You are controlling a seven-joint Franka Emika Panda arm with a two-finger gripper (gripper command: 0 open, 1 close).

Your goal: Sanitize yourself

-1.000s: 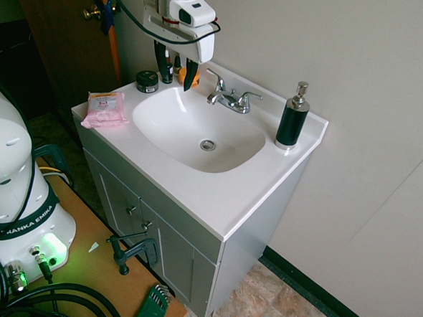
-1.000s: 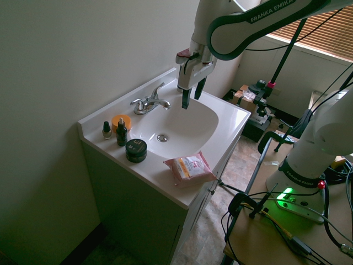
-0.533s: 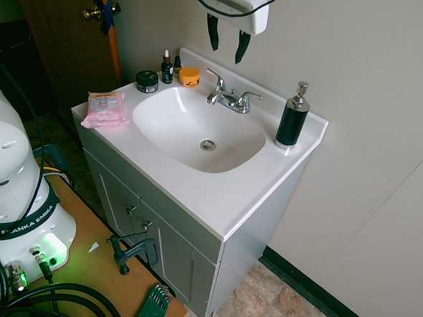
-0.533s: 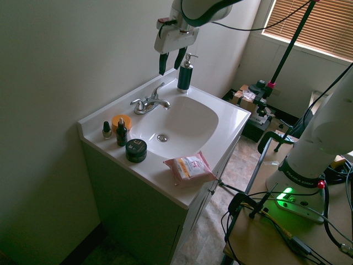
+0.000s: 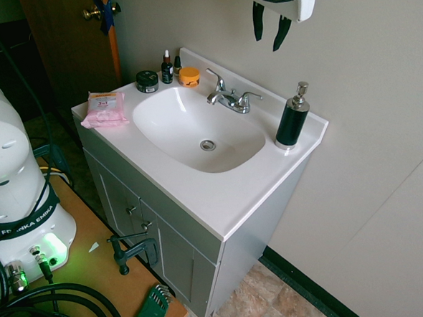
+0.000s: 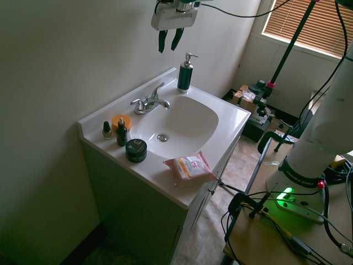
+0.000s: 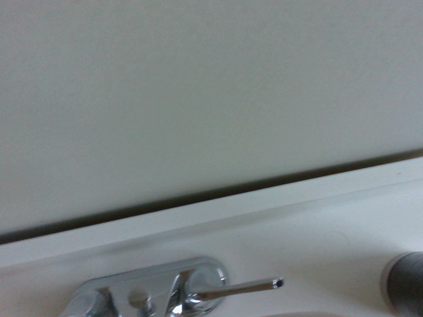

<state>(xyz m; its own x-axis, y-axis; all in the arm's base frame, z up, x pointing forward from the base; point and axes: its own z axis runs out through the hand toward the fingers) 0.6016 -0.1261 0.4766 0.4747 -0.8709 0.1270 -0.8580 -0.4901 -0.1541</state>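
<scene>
— Gripper, where is it?
— High up by the wall, above the faucet and the soap pump. Its two dark fingers hang a little apart, holding nothing.

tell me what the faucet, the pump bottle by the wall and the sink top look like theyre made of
Faucet: polished chrome-look metal, going by its bright mirror glints. Pump bottle: glossy dark body, glass or hard plastic, not clear which, with a silvery metallic-looking pump head. Sink top: smooth, glossy white, one piece with the basin; it could be cultured marble, ceramic or moulded resin.
</scene>
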